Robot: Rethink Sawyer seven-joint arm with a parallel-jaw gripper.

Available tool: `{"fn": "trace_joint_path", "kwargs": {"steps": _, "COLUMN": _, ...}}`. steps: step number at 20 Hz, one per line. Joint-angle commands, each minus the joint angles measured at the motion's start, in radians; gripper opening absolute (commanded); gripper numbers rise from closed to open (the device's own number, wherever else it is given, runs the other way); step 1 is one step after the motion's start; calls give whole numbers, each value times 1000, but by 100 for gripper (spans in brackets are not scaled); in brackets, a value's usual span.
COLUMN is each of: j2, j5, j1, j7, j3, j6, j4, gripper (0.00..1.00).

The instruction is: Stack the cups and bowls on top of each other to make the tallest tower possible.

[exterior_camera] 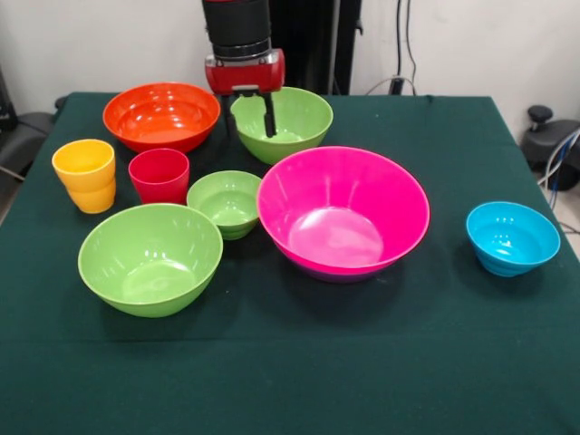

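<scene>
- No tower yet, everything sits loose on the green table: 6 bowls and 2 cups that I can see.
- Pink bowl is mid-table and the biggest. A sliver of something darker peeks out under its bottom edge, could be another bowl, can't tell.
- Small green bowl touches the pink one's side toward the yellow-cup edge. A big green bowl sits nearer the camera edge.
- Red cup and yellow cup stand just beside each other, upright, by that same side edge.
- Orange bowl and another green bowl are back by the robot's edge. Blue bowl sits alone, well apart, near the opposite side edge.
- Gripper hangs over the far green bowl's rim, 1 finger dipping inside, the other outside, spread apart and pinching nothing.
- My guess: it's going for that rim. Drop straight so the wall sits between the fingers, pinch firm since it's glossy, lift level, then nest it in the pink.
</scene>
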Motion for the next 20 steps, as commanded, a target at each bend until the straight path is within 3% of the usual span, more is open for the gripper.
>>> {"fn": "trace_joint_path", "kwargs": {"steps": 1, "j2": 29, "j5": -75, "j1": -5, "j7": -1, "j3": 13, "j6": -11, "j4": -74, "gripper": 100}}
{"fn": "trace_joint_path", "kwargs": {"steps": 10, "j2": 5, "j5": -77, "j1": -42, "j7": -26, "j3": 35, "j6": 19, "j4": -61, "gripper": 100}}
{"fn": "trace_joint_path", "kwargs": {"steps": 17, "j2": 66, "j5": -95, "j1": -37, "j7": -28, "j3": 26, "j6": 13, "j4": -122, "gripper": 100}}
{"fn": "trace_joint_path", "kwargs": {"steps": 20, "j2": 115, "j5": -100, "j1": 14, "j7": 10, "j3": -17, "j6": -27, "j4": -161, "gripper": 100}}
